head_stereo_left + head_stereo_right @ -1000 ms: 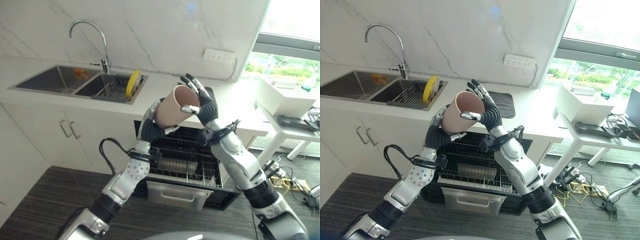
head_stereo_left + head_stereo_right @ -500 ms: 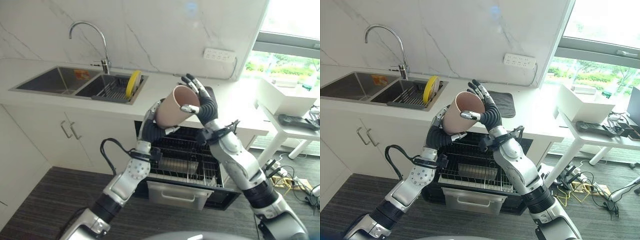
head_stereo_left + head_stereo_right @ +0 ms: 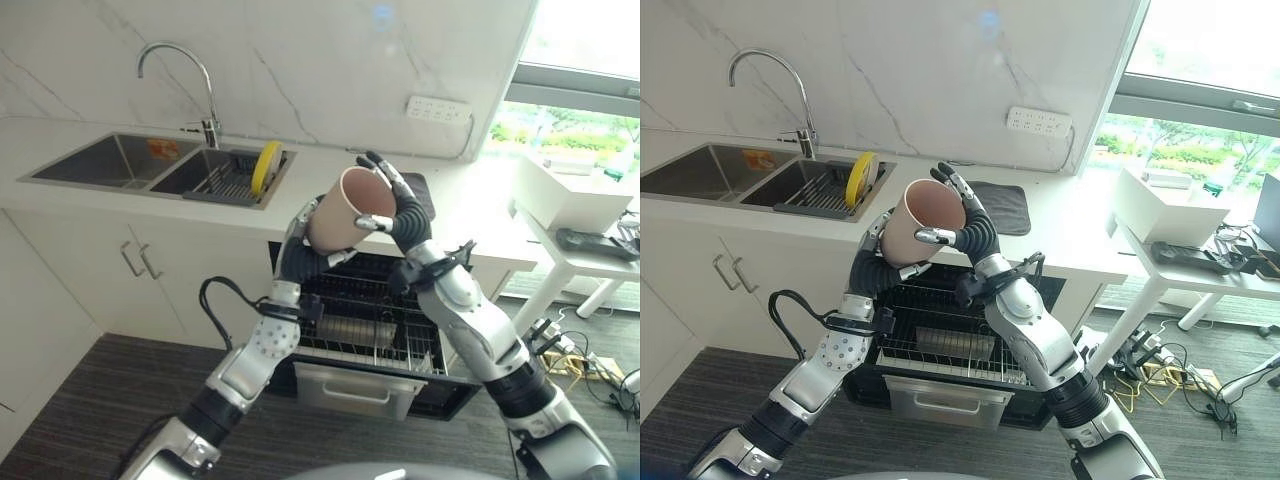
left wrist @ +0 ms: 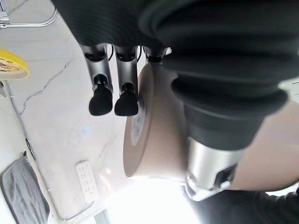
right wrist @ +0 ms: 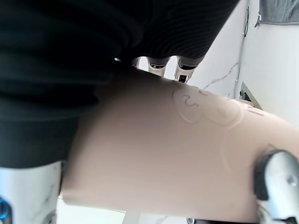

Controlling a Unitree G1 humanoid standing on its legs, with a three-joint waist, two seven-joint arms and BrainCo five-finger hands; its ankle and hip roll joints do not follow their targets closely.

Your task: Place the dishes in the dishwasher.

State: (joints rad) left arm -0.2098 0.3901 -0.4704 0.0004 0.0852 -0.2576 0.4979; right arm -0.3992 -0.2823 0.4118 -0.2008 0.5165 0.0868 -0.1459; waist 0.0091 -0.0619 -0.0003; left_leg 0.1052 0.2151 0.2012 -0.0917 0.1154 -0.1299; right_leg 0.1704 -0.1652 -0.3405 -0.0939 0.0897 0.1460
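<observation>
Both hands are up high in front of the counter, with one pink cup [image 3: 339,210] held in the left. The left hand [image 3: 300,250] curls round the cup's bottom part from below. The right hand [image 3: 398,212] has its fingers and thumb spread round the open rim. The cup tilts, mouth up, above the open dishwasher [image 3: 372,330]. Since a moment ago the cup has moved a little to the left. A yellow plate [image 3: 265,165] stands in the sink rack [image 3: 225,180].

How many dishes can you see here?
2. A pink cup is held up in the left hand above the open dishwasher, and a yellow plate stands in the sink rack. Others may be hidden in the dishwasher.
</observation>
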